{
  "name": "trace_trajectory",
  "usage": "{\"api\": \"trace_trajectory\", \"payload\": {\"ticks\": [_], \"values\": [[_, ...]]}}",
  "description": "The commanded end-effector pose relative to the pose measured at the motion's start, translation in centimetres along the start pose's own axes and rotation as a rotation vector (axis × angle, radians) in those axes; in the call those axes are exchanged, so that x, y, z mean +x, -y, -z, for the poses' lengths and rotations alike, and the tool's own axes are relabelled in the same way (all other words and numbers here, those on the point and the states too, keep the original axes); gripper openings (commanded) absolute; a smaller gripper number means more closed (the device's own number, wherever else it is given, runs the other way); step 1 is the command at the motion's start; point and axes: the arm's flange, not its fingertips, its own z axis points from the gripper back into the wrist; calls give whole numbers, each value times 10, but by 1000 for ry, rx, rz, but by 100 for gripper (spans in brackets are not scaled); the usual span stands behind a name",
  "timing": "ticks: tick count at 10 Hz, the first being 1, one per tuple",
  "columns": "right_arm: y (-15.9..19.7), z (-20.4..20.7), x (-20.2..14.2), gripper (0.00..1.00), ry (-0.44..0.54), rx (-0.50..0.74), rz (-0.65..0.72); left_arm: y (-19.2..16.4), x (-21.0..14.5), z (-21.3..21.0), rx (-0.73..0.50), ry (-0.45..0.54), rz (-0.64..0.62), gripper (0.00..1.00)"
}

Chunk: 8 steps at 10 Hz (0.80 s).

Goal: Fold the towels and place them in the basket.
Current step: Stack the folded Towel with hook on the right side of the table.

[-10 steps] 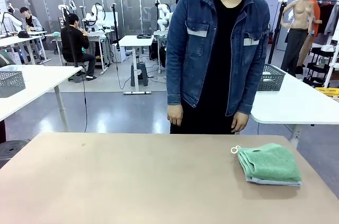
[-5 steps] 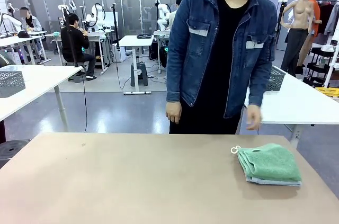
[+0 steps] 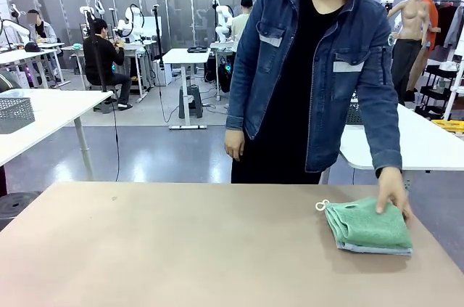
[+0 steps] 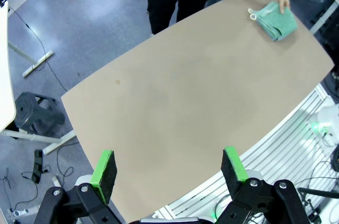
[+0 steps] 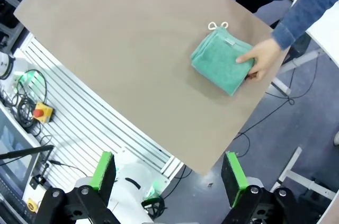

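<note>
Folded towels lie stacked at the table's far right: a light green towel (image 3: pixel 368 224) (image 4: pixel 276 19) (image 5: pixel 220 61) on top of a pale blue-grey towel (image 3: pixel 377 250). A person's hand (image 3: pixel 392 192) (image 5: pixel 260 56) rests on the stack's far right edge. My left gripper (image 4: pixel 169 167) is open, high above the near side of the table with nothing between its fingers. My right gripper (image 5: pixel 167 170) is open too, high above the table's right end, well apart from the towels. A grey basket is on the white table at the left.
The tan table (image 3: pixel 181 242) stretches bare from the middle to the left. The person in a denim jacket (image 3: pixel 312 67) stands at the far edge, leaning right. A white table (image 3: pixel 428 140) stands behind on the right.
The person has leaned right and lowered one hand from their side onto the stacked towels. The towels have not moved.
</note>
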Motion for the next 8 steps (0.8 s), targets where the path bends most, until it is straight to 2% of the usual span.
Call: {"api": "trace_trajectory", "payload": {"ticks": [1, 8], "values": [[-1, -1, 0, 100, 9, 9, -2, 0, 0, 0, 1, -1, 7, 100], [-1, -1, 0, 100, 9, 9, -2, 0, 0, 0, 1, -1, 7, 100]]}}
